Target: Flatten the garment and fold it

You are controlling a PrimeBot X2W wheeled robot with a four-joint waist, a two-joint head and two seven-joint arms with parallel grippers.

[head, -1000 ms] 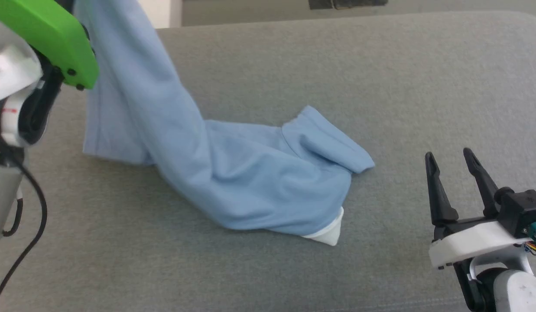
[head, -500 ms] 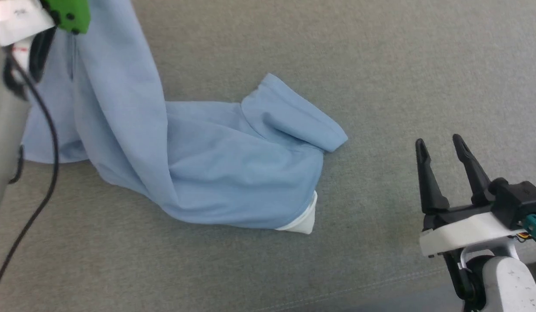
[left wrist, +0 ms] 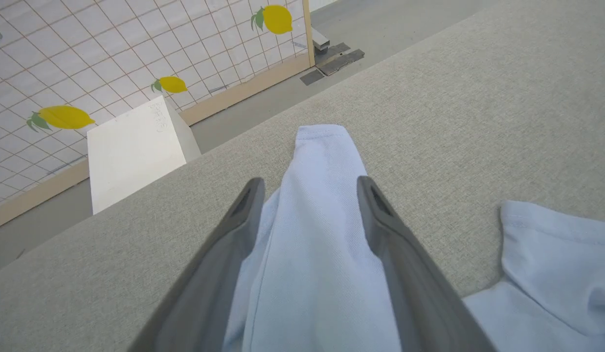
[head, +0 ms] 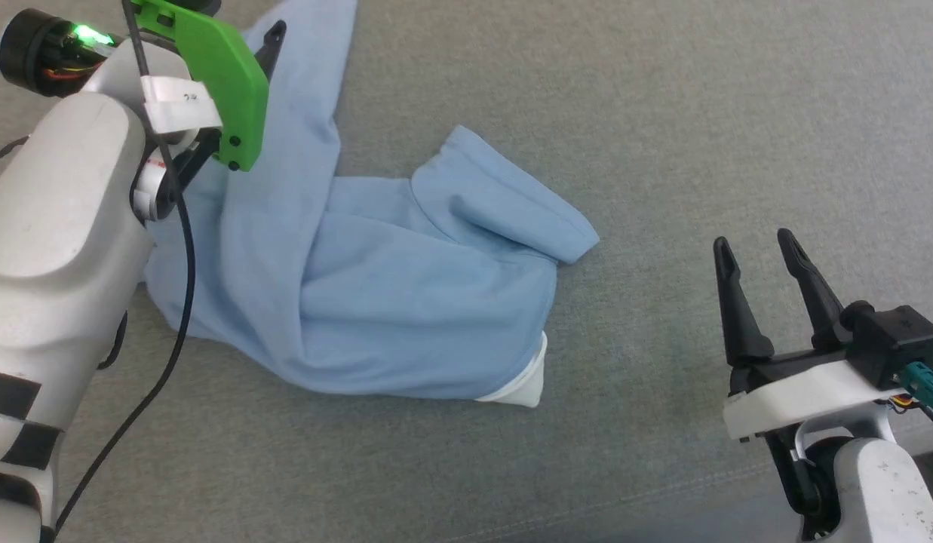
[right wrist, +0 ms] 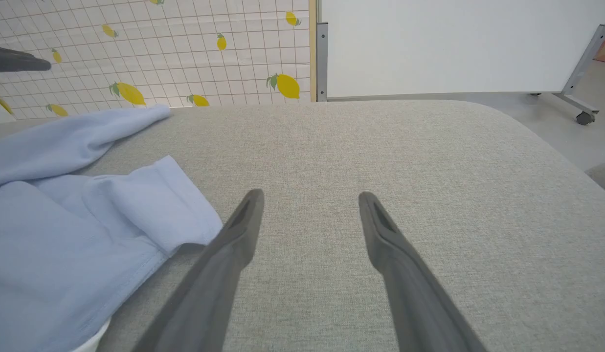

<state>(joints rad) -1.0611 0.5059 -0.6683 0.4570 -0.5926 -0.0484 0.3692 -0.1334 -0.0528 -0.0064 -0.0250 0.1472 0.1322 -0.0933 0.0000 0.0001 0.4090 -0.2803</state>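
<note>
The left end effector (left wrist: 309, 188) is spread, with a strip of the garment (head: 406, 302) running between its fingers and ending short of the far edge of the grey counter (head: 700, 113). The rest of the garment lies bunched to its right, a sleeve (head: 511, 207) pointing right and the white collar (head: 519, 388) poking out at the near edge. The right end effector (head: 753, 245) is also spread, well apart from the cloth, with bare counter ahead up to the rounded far edge
</note>
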